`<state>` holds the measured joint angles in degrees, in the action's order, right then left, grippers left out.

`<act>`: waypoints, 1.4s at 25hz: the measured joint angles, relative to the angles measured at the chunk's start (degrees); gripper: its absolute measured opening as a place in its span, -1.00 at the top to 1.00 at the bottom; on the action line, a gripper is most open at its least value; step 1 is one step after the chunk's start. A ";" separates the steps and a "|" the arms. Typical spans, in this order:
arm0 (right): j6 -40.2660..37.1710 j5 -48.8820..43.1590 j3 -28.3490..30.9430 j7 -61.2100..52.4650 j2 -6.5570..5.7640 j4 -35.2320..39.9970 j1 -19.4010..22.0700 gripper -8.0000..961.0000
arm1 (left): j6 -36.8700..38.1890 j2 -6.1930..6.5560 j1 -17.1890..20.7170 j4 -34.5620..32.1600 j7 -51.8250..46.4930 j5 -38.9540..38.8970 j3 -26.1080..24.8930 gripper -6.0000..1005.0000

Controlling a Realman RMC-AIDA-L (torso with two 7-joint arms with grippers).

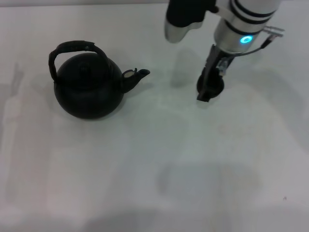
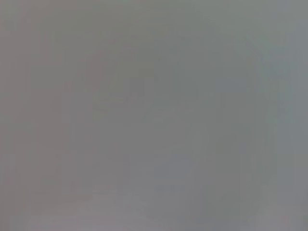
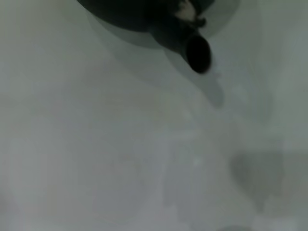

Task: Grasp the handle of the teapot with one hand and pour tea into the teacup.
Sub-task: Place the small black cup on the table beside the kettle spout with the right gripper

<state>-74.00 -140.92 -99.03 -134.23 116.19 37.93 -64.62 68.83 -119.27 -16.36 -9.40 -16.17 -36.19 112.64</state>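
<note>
The black teapot point(image 1: 87, 92) stands on the white table at the left in the head view, spout point(image 1: 138, 75) pointing right. Its arched handle point(image 1: 72, 47) stands up over the knobbed lid and nothing holds it. The small dark teacup point(image 1: 217, 87) sits to the right of the spout, partly hidden by my right gripper point(image 1: 206, 93), which reaches down onto it from above. The right wrist view shows the teapot's spout point(image 3: 197, 52) and the edge of its body. My left gripper is out of view; the left wrist view shows only plain grey.
The white table point(image 1: 159, 169) stretches to the front and sides. My right arm point(image 1: 241, 24) comes in from the top right, above the cup.
</note>
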 joint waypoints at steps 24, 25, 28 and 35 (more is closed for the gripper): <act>11.85 21.07 -23.95 -0.85 0.00 -1.09 -3.36 -0.58 | 0.08 -0.09 0.07 -1.14 0.00 0.60 0.13 -0.77; 11.88 21.11 -24.32 -0.85 0.00 -1.25 -3.36 -0.58 | 0.08 -0.09 0.09 -1.14 0.00 0.60 0.13 -0.77; 12.25 21.43 -25.52 -0.83 0.00 -1.74 -3.37 -0.59 | 0.08 -0.09 0.10 -1.17 0.00 0.60 0.13 -0.77; 12.94 21.81 -26.27 -0.76 0.00 -1.64 -3.03 -0.61 | 0.08 -0.09 0.20 -1.24 -0.05 0.60 0.13 -0.77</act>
<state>-61.06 -119.12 -125.30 -134.98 116.19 36.30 -67.65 68.91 -119.36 -16.16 -10.64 -16.23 -35.59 112.76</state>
